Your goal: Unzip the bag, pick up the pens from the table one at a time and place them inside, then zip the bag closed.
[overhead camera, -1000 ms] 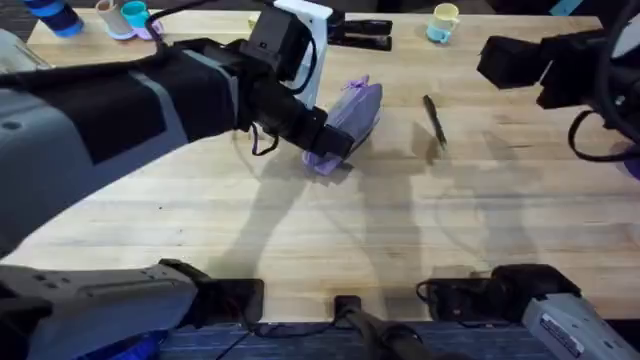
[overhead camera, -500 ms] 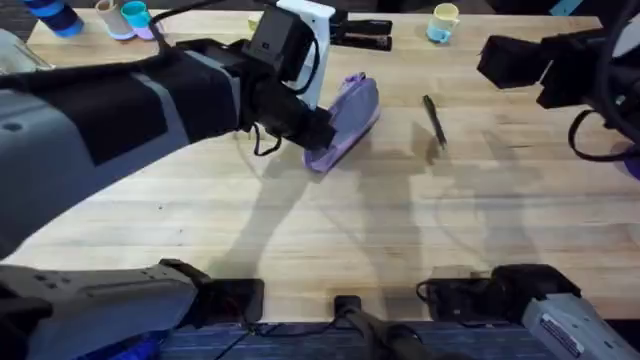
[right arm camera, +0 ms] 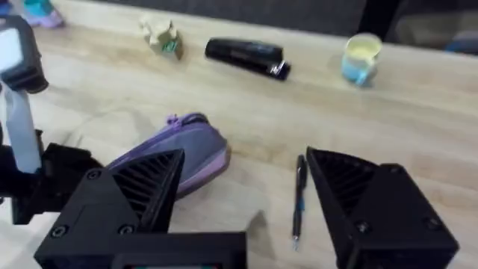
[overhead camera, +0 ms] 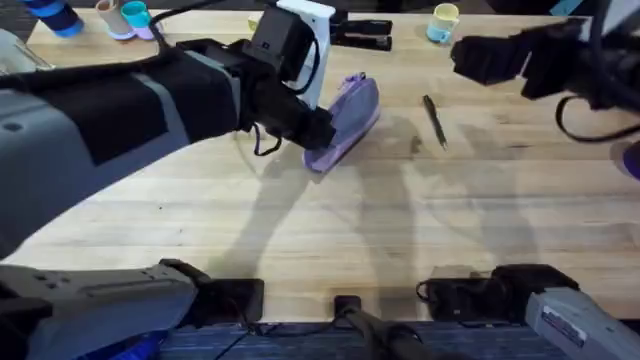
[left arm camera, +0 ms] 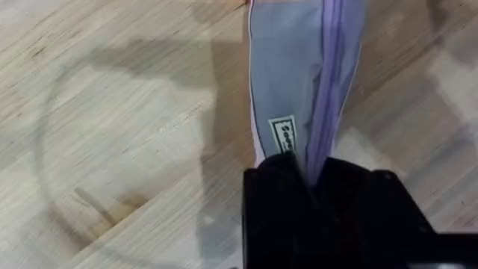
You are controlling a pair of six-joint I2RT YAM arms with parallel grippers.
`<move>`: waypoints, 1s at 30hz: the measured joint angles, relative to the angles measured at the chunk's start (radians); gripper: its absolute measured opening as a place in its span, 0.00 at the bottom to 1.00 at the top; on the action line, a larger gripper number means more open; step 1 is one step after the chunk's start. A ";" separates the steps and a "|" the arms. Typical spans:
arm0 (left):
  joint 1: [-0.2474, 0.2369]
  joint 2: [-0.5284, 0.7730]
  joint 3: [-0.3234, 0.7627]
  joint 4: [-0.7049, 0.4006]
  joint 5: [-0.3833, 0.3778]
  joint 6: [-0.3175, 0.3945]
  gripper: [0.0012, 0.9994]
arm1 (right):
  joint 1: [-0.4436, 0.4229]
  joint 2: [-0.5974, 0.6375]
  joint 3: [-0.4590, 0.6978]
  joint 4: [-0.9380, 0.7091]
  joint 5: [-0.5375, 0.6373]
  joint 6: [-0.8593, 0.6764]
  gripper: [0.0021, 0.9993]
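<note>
L arm reaches from the near-left corner across the counter (overhead camera: 330,240) to the middle. Its claw (overhead camera: 318,130) is pinched on the near end of the bag (overhead camera: 350,115), w/ the zip seam running straight into the black fingers (left arm camera: 284,194) in the L wrist view. A small label (left arm camera: 284,134) sits on the fabric just beside the grip. The bag lies roughly mid-counter, angled away to the right, tufted end farthest from the claw.

Just right of the bag, apart from it, the pen (overhead camera: 434,121) lies flat on the wood, pointing near-to-far.

R claw (right arm camera: 243,198) hangs above the counter at the far right, fingers spread wide w/ nothing between them; bag (right arm camera: 175,153) and pen (right arm camera: 299,198) both sit below it.

Along the far edge: black stapler (overhead camera: 362,35), a cup (overhead camera: 441,22) w/ pale top right of it, another cup (overhead camera: 134,14) far left.
</note>
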 joint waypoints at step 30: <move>0.000 0.000 0.000 0.010 -0.003 0.207 0.04 | 0.131 0.692 0.548 -0.424 -0.206 -0.303 1.00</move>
